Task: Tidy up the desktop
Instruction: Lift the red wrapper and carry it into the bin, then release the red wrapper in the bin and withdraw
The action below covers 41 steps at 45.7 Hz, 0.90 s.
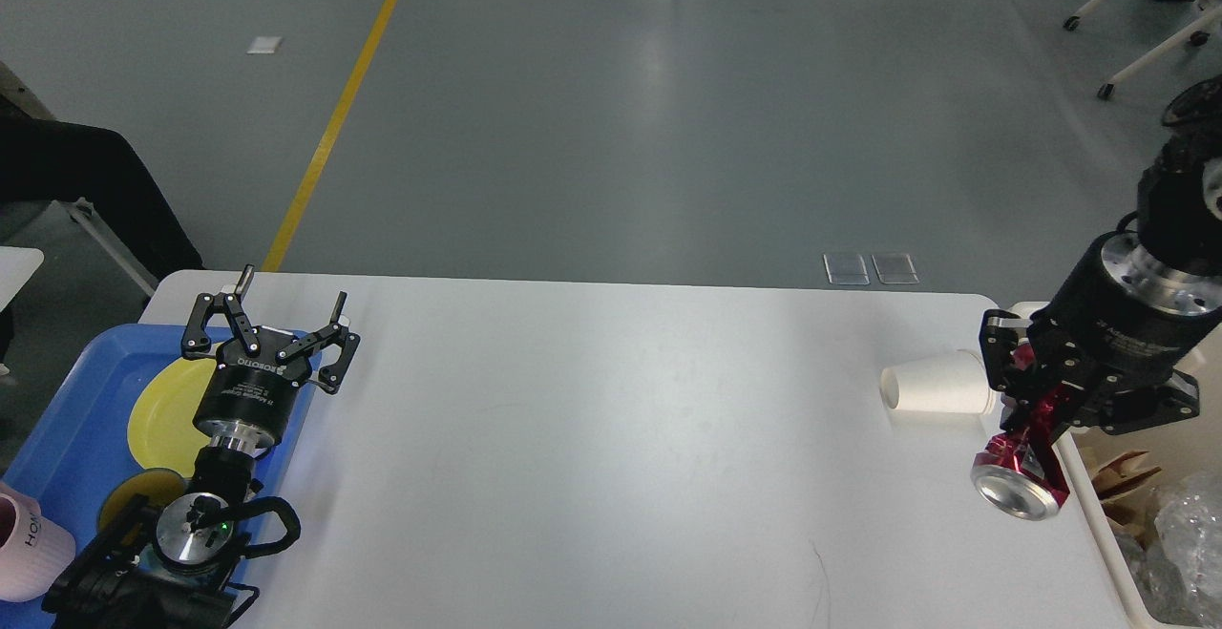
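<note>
The white desktop (611,438) fills the lower middle of the head view. A white paper cup (937,385) lies on its side near the right edge. My right gripper (1033,438) hangs above that edge, shut on a crushed red can (1023,476) with its silver end facing me. My left gripper (286,309) stands open at the desktop's far left corner, above the tray's rim, with nothing between its fingers.
A blue tray (67,419) at the left holds a yellow plate (167,409), a smaller yellow dish (134,495) and a pink cup (29,543). A cream-white bin (1107,514) at the right holds crumpled plastic and brown paper.
</note>
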### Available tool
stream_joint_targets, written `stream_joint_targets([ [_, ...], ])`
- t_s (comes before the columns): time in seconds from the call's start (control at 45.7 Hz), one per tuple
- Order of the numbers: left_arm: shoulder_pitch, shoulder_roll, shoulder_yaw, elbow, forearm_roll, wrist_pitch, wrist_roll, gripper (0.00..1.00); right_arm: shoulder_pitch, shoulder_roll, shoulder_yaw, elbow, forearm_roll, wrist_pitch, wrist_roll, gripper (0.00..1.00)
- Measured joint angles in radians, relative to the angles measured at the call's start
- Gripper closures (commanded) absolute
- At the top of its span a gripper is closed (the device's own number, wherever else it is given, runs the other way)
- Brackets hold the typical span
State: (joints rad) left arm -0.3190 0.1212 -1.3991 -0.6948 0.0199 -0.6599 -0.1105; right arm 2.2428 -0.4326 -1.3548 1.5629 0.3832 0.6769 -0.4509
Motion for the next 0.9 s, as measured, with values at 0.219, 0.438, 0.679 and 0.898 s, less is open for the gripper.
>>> stream_joint_targets([
  [0.219, 0.0, 0.0, 0.0, 0.0, 0.0, 0.0, 0.0, 0.03, -0.203, -0.158, -0.018, -0.172, -0.025, -0.046, -0.004, 1.0],
  [0.438, 0.0, 0.0, 0.0, 0.0, 0.0, 0.0, 0.0, 0.03, -0.47, -0.257, 0.017, -0.523, -0.06, -0.056, -0.003, 1.0],
  [0.679, 0.0, 0.0, 0.0, 0.0, -0.001, -0.001, 0.0, 0.03, -0.849, -0.26, 0.19, -0.91, -0.064, -0.056, -0.001, 1.0],
  [0.898, 0.0, 0.0, 0.0, 0.0, -0.001, -0.001, 0.0, 0.03, -1.152, -0.179, 0.273, -1.209, -0.064, -0.103, -0.001, 1.0],
])
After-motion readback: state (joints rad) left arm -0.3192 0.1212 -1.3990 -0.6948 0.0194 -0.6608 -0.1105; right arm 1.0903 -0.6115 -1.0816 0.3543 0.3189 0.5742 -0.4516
